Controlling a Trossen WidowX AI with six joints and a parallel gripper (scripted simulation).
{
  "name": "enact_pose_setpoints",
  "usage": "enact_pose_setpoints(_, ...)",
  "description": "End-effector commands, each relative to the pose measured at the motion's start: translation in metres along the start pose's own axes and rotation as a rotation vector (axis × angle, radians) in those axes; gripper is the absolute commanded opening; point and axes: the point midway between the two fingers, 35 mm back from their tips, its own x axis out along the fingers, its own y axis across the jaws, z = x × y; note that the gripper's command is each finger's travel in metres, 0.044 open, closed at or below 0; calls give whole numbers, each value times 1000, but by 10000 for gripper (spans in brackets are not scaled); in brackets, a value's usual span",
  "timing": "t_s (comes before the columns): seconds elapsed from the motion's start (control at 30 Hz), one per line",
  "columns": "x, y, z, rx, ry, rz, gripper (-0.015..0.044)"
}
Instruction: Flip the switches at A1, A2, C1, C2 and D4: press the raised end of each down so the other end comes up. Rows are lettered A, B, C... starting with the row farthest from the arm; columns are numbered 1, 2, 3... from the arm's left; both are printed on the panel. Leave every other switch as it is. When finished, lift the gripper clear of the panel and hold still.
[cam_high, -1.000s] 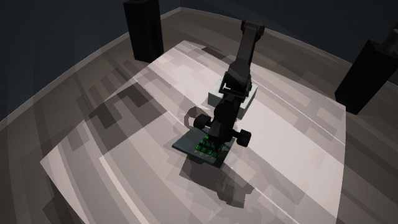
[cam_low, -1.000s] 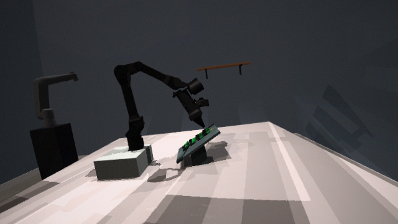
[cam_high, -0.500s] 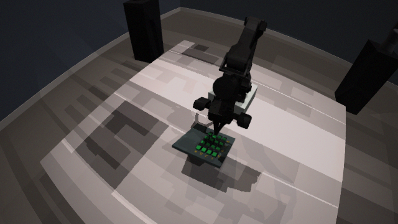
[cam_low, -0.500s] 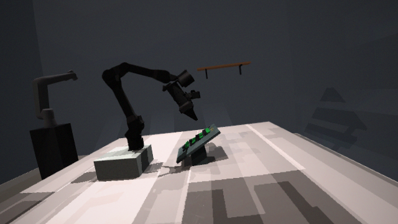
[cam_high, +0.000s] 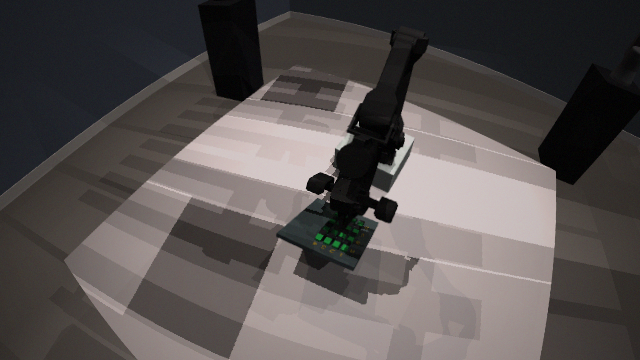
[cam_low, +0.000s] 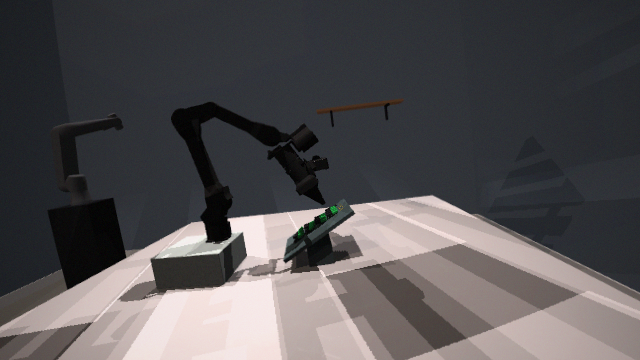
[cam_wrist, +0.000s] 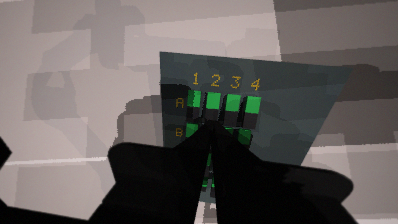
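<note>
The tilted dark panel (cam_high: 303, 223) (cam_low: 288, 253) (cam_wrist: 295, 95) carries rows of green and black rocker switches. In the wrist view, switches A1 (cam_wrist: 195, 100), A2 (cam_wrist: 213, 101), A3 (cam_wrist: 232, 103) and A4 (cam_wrist: 253, 105) each show green on the far half and a dark near half. B1 (cam_wrist: 192, 130) and B4 (cam_wrist: 244, 136) show partly. My gripper (cam_high: 344, 220) (cam_low: 323, 202) (cam_wrist: 212, 124) is shut and empty. Its tips look just above the panel, near column 2 between rows A and B. The fingers hide B2 and most of rows C and D, so their tilt cannot be told.
The arm's pale base block (cam_high: 395, 172) (cam_low: 187, 270) stands on the table to the left of the panel in the exterior view. Black pedestals (cam_high: 232, 50) (cam_high: 585, 125) stand beyond the table, and an orange shelf (cam_low: 360, 106) hangs on the wall. Patchy shadows cross the table.
</note>
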Motion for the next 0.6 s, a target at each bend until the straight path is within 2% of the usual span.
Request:
enact_pose_setpoints(0.0, 6, 1, -4, -6, 8, 4, 0)
enact_pose_setpoints(0.57, 20, 1, -4, -6, 8, 4, 0)
